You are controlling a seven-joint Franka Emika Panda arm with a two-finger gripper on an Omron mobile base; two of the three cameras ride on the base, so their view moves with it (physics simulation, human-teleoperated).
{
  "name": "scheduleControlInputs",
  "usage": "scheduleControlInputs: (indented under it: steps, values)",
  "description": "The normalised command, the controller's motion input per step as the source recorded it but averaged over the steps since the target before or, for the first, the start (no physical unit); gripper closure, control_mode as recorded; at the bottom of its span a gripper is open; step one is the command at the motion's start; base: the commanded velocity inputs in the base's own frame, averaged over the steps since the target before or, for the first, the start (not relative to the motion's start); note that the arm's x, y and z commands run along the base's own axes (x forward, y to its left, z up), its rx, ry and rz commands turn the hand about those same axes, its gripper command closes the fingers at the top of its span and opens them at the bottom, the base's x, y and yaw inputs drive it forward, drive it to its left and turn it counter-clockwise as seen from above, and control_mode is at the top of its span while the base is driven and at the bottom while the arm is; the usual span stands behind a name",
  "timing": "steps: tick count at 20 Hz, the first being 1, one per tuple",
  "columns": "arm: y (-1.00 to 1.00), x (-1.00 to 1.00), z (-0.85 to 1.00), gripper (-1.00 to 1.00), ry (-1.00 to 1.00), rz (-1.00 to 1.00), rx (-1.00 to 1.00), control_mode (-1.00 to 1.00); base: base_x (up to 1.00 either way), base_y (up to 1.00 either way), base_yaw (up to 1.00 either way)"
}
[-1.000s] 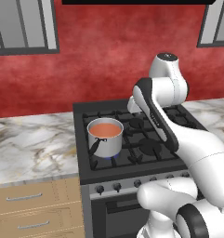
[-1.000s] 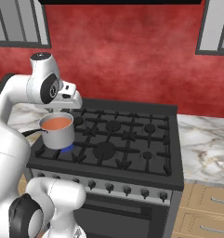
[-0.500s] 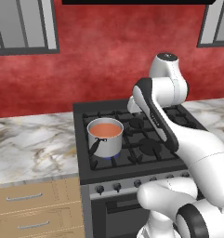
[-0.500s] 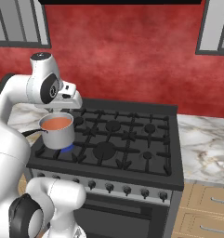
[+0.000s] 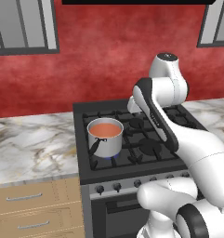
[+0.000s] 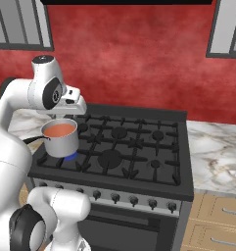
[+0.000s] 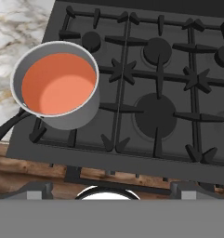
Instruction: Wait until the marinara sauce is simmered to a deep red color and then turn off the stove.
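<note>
Blue flame (image 5: 105,158) under saucepan (image 5: 105,144), base views

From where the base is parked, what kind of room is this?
A home-style kitchen, rendered. A black gas stove holds a steel saucepan of pale orange-red sauce over a blue flame. A marble counter with wooden drawers flanks it, against a red wall.

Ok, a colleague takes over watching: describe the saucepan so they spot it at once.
Find the black stove between marble counters. On its front-left burner stands a small steel saucepan, blue flame beneath, holding pale orange-red marinara sauce. It is the one pot there.
</note>
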Motion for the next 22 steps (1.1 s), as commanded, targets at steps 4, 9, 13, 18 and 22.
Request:
scheduleControlInputs:
  steps: [4,9,13,18,22]
  values:
    - [0.00,0.00,0.00,-1.00,0.00,0.00,0.00,-1.00,0.00,0.00,0.00]
    - [0.00,0.00,0.00,-1.00,0.00,0.00,0.00,-1.00,0.00,0.00,0.00]
    - [0.00,0.00,0.00,-1.00,0.00,0.00,0.00,-1.00,0.00,0.00,0.00]
    - [0.00,0.00,0.00,-1.00,0.00,0.00,0.00,-1.00,0.00,0.00,0.00]
    - [0.00,0.00,0.00,-1.00,0.00,0.00,0.00,-1.00,0.00,0.00,0.00]
